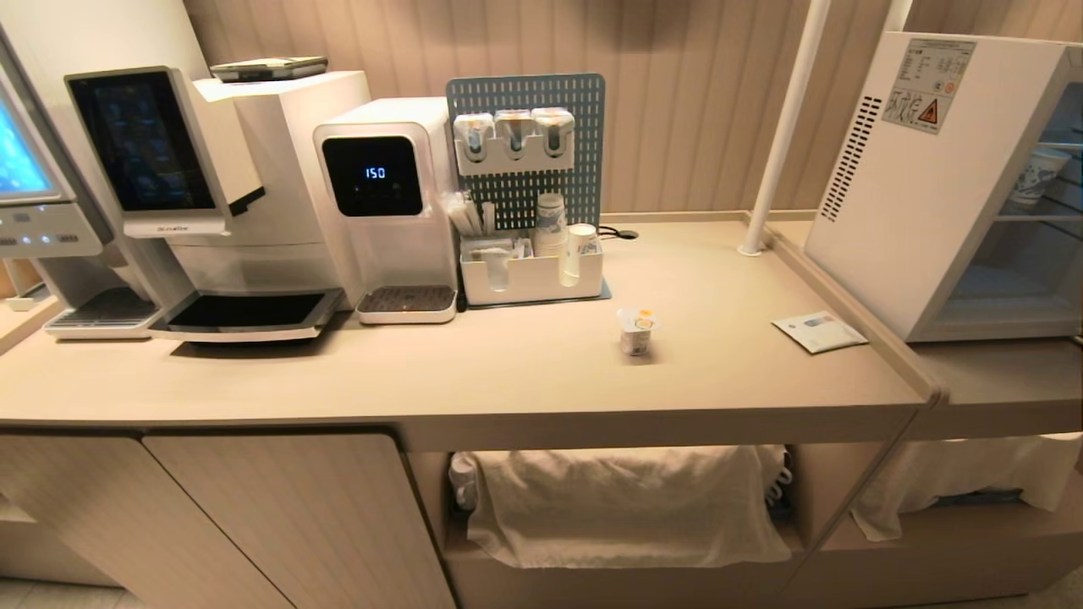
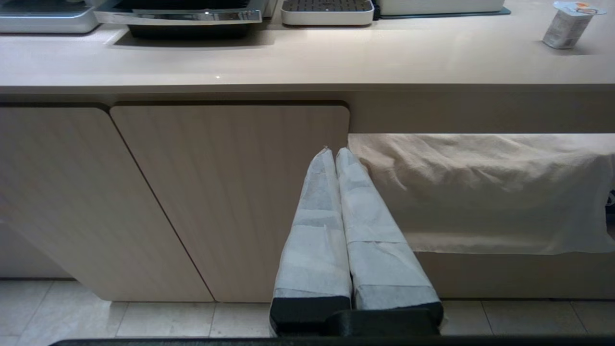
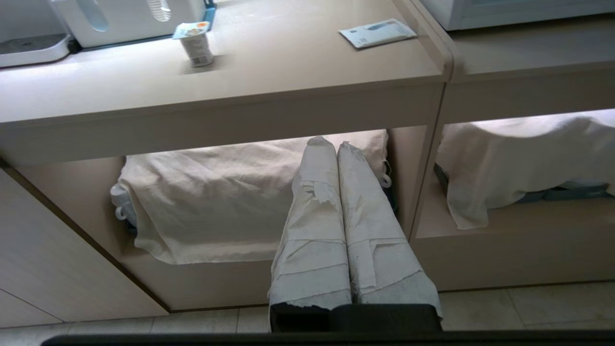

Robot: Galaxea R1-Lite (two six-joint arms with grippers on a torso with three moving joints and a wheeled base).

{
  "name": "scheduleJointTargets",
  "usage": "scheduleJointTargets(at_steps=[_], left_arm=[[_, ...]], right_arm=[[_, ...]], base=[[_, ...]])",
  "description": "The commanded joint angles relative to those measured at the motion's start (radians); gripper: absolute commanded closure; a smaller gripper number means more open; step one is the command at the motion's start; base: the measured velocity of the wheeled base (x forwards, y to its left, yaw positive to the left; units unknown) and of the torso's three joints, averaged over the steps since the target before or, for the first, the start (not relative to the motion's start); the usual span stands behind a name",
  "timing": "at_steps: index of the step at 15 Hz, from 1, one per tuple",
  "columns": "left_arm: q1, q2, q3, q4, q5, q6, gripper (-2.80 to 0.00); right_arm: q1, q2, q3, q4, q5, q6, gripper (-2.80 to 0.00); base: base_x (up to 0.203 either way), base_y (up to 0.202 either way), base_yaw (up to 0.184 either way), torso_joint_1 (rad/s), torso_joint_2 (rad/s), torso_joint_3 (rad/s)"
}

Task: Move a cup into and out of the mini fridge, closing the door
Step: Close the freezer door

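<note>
while both arms hang low before the cabinet fronts, the scene reads so:

head view, cup (image 1: 637, 329): upright on the counter (image 1: 508, 372), alone, just right of centre; foil lid up.
head view, mini fridge (image 1: 922, 178): at 2 o'clock from the cup, well apart, on the lower side counter; warning sticker (image 1: 929, 85) on its side wall.
head view, fridge interior: open to view, wire shelves showing; a patterned paper cup (image 1: 1034, 178) on a shelf; the door itself cannot be made out.
head view, card (image 1: 819, 331): flat on the counter at 3 o'clock from the cup, between cup and fridge.
head view, organiser tray (image 1: 531, 275): at 11 o'clock from the cup, holding paper cups, beside the water dispenser (image 1: 387, 203).
head view, grippers: neither seen.
left wrist view, left gripper (image 2: 335, 151): wrapped fingers pressed together, holding nothing, before a cabinet door (image 2: 230, 192); cup far off at 1 o'clock on the counter.
right wrist view, right gripper (image 3: 332, 142): wrapped fingers pressed together, empty, before a cloth (image 3: 206, 202) draped over the open shelf; cup at 11 o'clock on the counter.
</note>
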Motion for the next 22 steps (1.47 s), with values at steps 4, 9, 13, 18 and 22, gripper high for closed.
scheduleJointTargets(at_steps=[4,9,13,18,22], left_arm=[[0.001,0.000,0.002,0.000,0.000,-0.001,0.00],[0.001,0.000,0.002,0.000,0.000,-0.001,0.00],[0.001,0.000,0.002,0.000,0.000,-0.001,0.00],[0.001,0.000,0.002,0.000,0.000,-0.001,0.00],[0.001,0.000,0.002,0.000,0.000,-0.001,0.00]], right_arm=[[0.000,0.009,0.000,0.000,0.000,0.000,0.00],[0.002,0.010,0.000,0.000,0.000,0.000,0.00],[0.001,0.006,0.000,0.000,0.000,0.000,0.00],[0.000,0.001,0.002,-0.003,0.000,0.002,0.00],[0.000,0.001,0.002,-0.003,0.000,0.002,0.00]], base=[[0.000,-0.186,-0.002,0.003,0.00,0.004],[0.000,-0.192,0.002,0.003,0.00,0.003],[0.000,-0.195,-0.001,0.004,0.01,0.003],[0.000,-0.194,0.000,0.006,0.00,0.003],[0.000,-0.195,0.002,-0.002,0.00,0.002]])
